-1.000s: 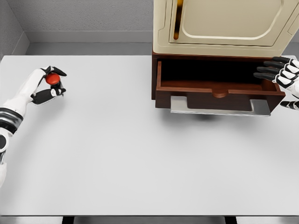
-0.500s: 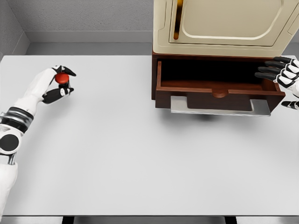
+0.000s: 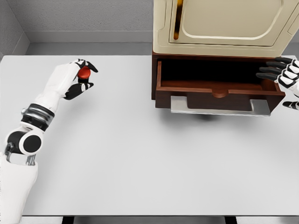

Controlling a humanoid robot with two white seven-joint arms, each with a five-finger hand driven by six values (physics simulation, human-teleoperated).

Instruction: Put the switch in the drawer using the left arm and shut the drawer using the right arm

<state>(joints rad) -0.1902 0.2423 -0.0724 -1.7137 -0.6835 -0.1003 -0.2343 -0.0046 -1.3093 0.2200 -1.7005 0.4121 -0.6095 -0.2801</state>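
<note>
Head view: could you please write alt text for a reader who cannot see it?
The left hand holds a red switch in its fingers above the white table. At right, a brown drawer stands open under a cream cabinet, the right hand beside it.

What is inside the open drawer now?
The drawer shows only a bare wooden floor near its front; the back lies in shadow under the cabinet, so it cannot be checked.

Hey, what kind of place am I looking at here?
Likely a simulated robot test bench, not a real room: a bare white table, a cream cabinet with an open wooden drawer, and plain grey walls.
</note>
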